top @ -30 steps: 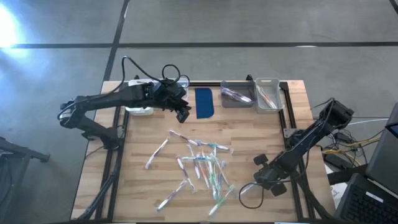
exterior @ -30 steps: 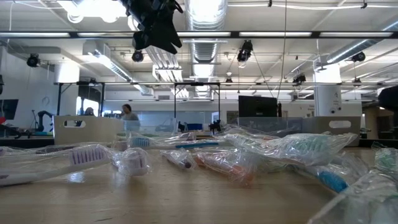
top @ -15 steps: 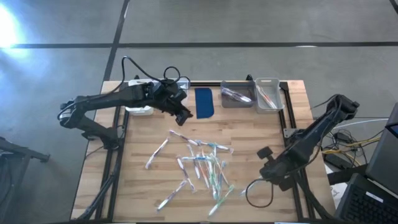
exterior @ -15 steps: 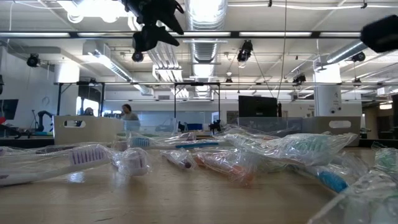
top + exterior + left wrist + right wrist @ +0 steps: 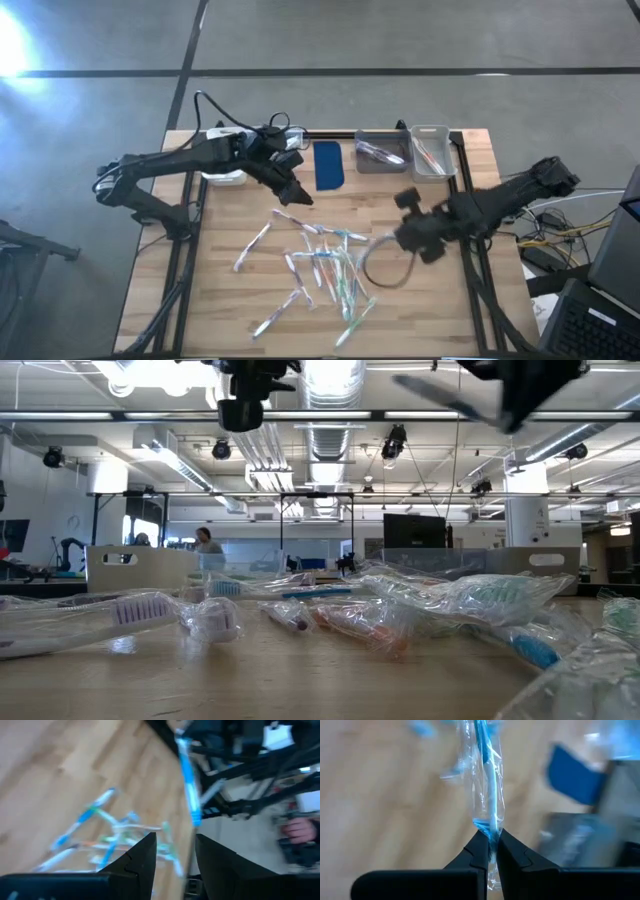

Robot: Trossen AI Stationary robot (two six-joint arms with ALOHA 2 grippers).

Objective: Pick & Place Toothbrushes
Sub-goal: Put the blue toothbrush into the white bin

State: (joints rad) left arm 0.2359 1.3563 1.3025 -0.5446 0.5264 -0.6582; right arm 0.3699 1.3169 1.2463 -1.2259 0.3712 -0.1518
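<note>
Several toothbrushes (image 5: 325, 265) in clear wrappers lie scattered flat on the wooden table; they also fill the low view (image 5: 400, 610). My left gripper (image 5: 298, 192) hangs open above the table just beyond the pile's far end, its fingers apart (image 5: 175, 840) and touching nothing. My right gripper (image 5: 408, 236) is above the table right of the pile, blurred, shut (image 5: 490, 837) on one blue toothbrush (image 5: 487, 780) in a clear wrapper. In the low view both grippers are high up, the left (image 5: 245, 390) and the right (image 5: 520, 385). My right gripper pinches the wrapped blue toothbrush by one end (image 5: 486, 824) between its two fingertips. The brush points straight out ahead of the fingers, along them. It is lifted clear of the table.
Along the far edge stand a dark blue pad (image 5: 328, 165), a grey bin (image 5: 380, 152) and a clear bin (image 5: 430, 150), both with toothbrushes inside. A white object (image 5: 225, 172) lies under my left arm. Bare wood shows near the table's left and right edges.
My right gripper has swung from the table's near right corner up and toward the far edge and the left, ending beside the pile with the toothbrush held. My left gripper has shifted slightly toward the pile.
</note>
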